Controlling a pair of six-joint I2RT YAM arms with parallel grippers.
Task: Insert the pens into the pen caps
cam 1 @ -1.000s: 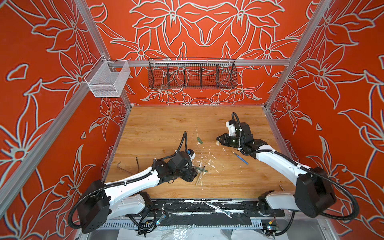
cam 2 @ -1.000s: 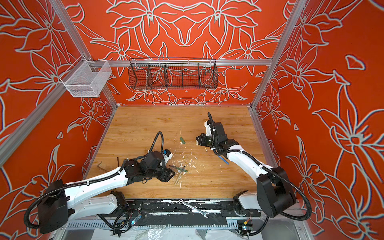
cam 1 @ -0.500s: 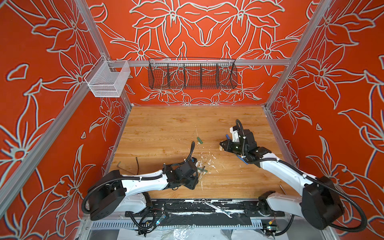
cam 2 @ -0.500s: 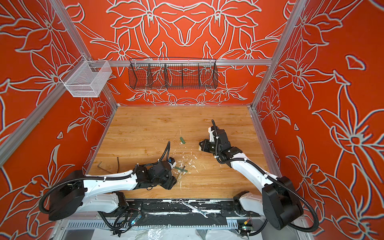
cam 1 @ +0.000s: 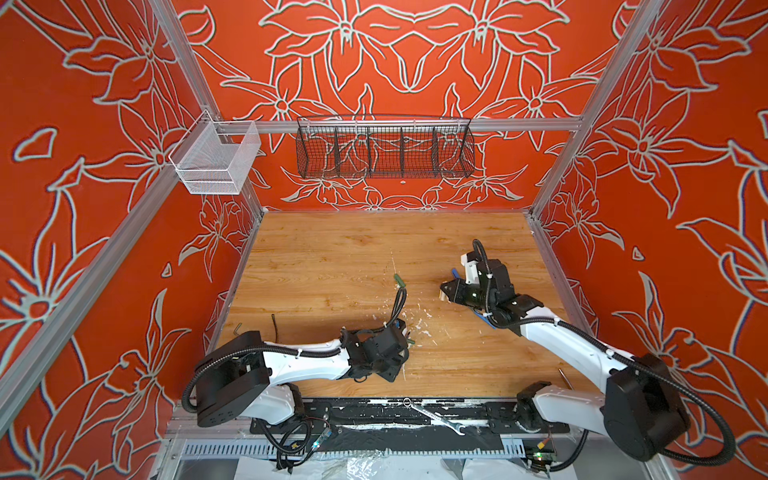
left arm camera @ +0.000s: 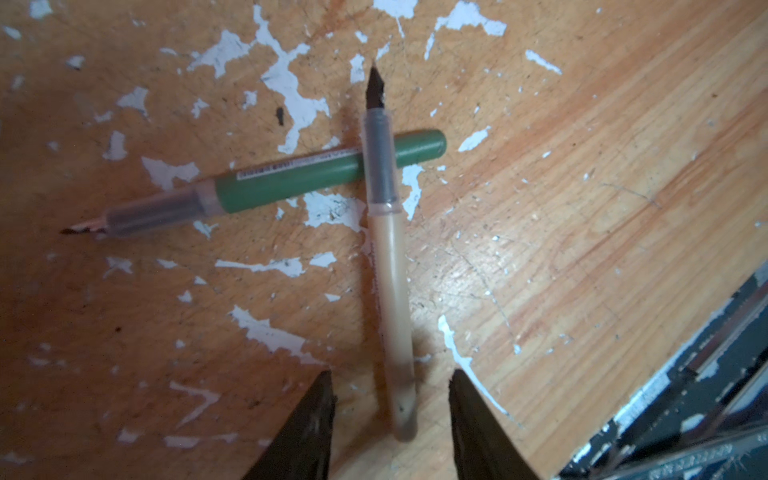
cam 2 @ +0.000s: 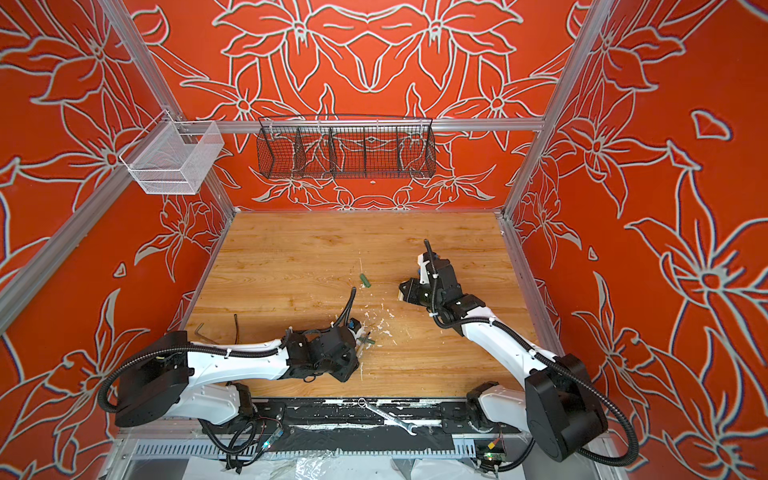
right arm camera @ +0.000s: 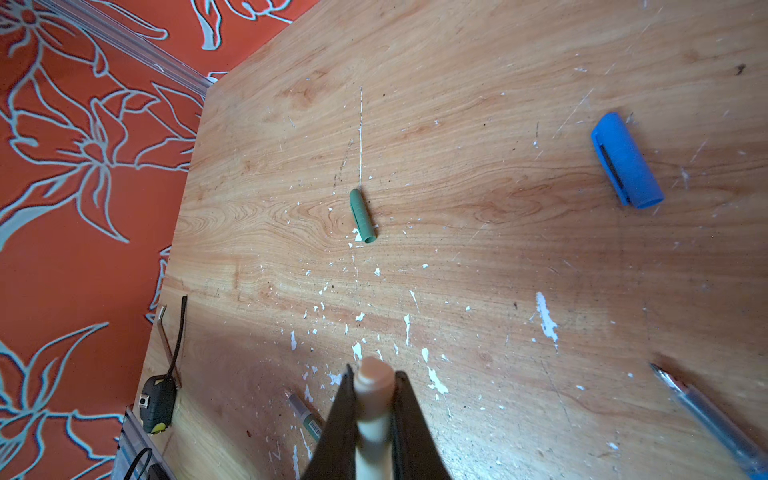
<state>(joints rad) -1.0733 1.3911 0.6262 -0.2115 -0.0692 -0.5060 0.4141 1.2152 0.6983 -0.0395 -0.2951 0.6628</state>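
Nearest the front edge of the desk, the left end effector is sitting low over two crossed pens, having dropped from a raised pose a second ago. Its jaws are narrowing but are still spread. In the left wrist view the two dark fingers are flanking the blunt rear end of the beige pen with bare wood showing on each side, so nothing is being pinched yet. The beige pen is lying across the green pen, its dark nib pointing away from the fingers. This is looking like the start of a pick on the beige pen. Because the two are crossing, the green pen is likely going to be nudged as the beige one is lifting.

Farther in, the right end effector is hanging above the desk, pressed together on the beige cap. It has drifted slightly toward the robot's side while waiting. The blue pen is lying under that arm. Beyond, the green cap and, well apart from it, the blue cap are lying loose on the wood. No pen is sitting in a cap yet.
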